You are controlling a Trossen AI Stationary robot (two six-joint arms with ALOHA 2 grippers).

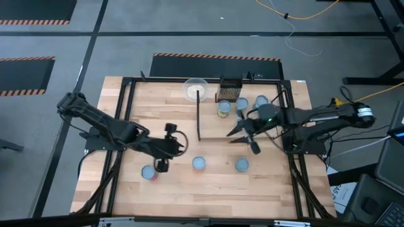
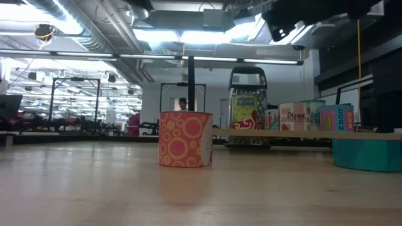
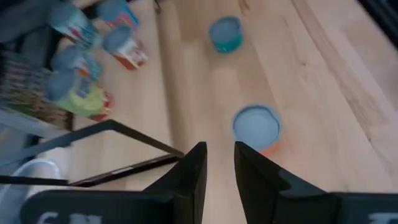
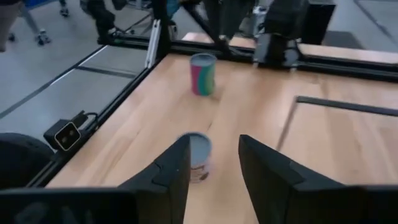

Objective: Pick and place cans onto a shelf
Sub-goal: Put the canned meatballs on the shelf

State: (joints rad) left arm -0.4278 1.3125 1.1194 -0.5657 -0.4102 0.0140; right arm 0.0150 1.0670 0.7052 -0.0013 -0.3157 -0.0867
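Note:
Five cans [image 1: 242, 104] stand on the shelf [image 1: 214, 129], a pale board with a black bar [image 1: 199, 116] on its left edge. Three more stand on the table toward the near edge: an orange-labelled can [image 1: 198, 163] in the middle, a teal can [image 1: 242, 164] to its right, and a striped can [image 1: 148, 173] on the left. My left gripper [image 1: 182, 146] hovers open left of the orange can [image 3: 256, 127], which lies ahead of its fingers [image 3: 219, 168]. My right gripper [image 1: 243, 139] hangs open over the shelf's near edge, facing the same can [image 4: 198, 155].
A whitish bowl [image 1: 196, 88] and a dark grater [image 1: 230, 88] stand at the far edge, behind the shelf. The black frame [image 1: 129, 94] rims the table. In the low view the orange can [image 2: 185, 139] stands in front of the shelf's cans [image 2: 295, 117].

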